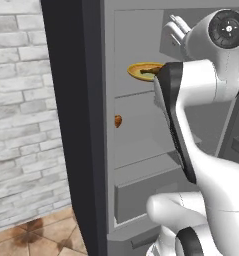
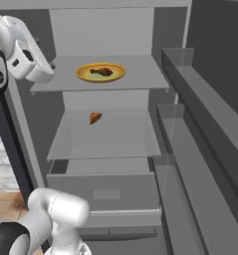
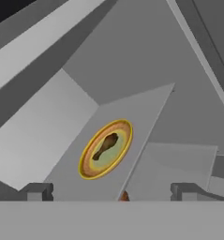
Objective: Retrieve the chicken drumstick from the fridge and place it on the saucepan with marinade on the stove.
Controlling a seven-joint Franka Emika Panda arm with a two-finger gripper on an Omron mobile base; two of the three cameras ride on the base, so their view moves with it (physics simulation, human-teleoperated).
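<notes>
The fridge point(image 2: 140, 74) stands open in front of me. On its upper shelf a round yellow-rimmed plate point(image 2: 83, 73) point(image 1: 136, 67) point(image 3: 127, 129) carries the dark-brown chicken drumstick point(image 2: 101, 71) point(image 1: 150, 72) point(image 3: 105, 146). In the left base view my arm partly covers the plate. My gripper point(image 3: 111, 192) is open with nothing between its fingertips point(image 3: 36, 191). It hangs short of the shelf's front edge and points at the plate from the left. The saucepan and the stove are out of view.
A small orange-brown lump point(image 2: 95, 117) point(image 1: 118, 120) lies on the middle shelf. Below it is a closed grey drawer point(image 2: 108, 191). Door shelves point(image 2: 190, 129) run along the right. The fridge's dark side panel point(image 1: 71, 125) and a brick wall point(image 1: 21, 100) are on the left.
</notes>
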